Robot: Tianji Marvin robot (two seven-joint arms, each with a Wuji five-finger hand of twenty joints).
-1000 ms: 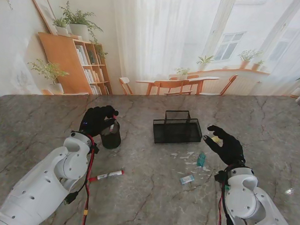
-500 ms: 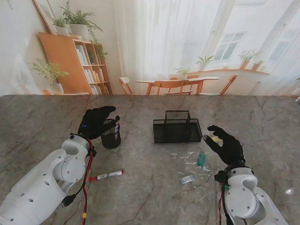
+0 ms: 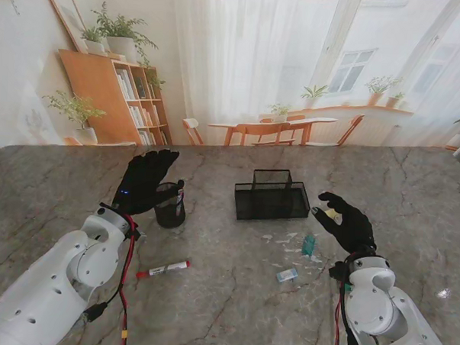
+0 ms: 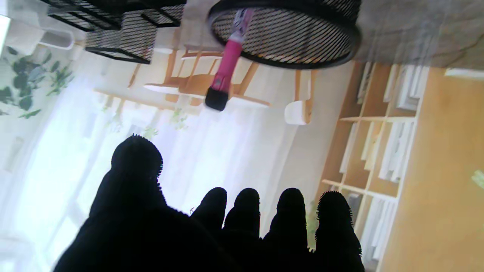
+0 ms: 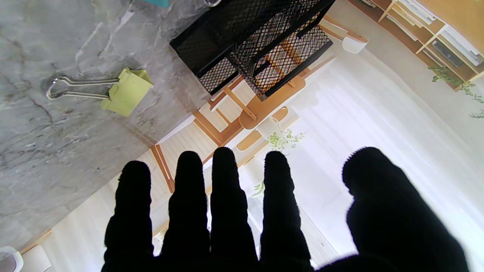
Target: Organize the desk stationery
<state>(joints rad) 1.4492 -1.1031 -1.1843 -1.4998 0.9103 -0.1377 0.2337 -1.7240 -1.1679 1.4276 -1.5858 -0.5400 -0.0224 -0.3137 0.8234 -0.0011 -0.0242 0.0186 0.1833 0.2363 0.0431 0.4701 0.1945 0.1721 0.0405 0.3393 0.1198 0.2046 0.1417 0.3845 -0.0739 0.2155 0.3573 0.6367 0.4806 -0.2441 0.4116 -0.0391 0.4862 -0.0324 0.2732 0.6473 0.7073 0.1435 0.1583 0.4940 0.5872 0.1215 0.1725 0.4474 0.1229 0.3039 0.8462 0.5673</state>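
Spreading empty black fingers (image 4: 138,162), the left hand (image 3: 144,182) is hovering beside the round black mesh cup (image 3: 170,206); the red-capped white marker (image 3: 163,269) on the counter (image 3: 225,294) probably needs a gentle pinch next.

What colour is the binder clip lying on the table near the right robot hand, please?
Pale yellow-green binder clip, clearest in the right wrist view.

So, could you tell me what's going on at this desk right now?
The robot is tidying stationery. Its left hand is open beside the mesh pen cup, which holds a pink marker. The right hand hovers open near a yellow-green binder clip. Another marker lies on the table.
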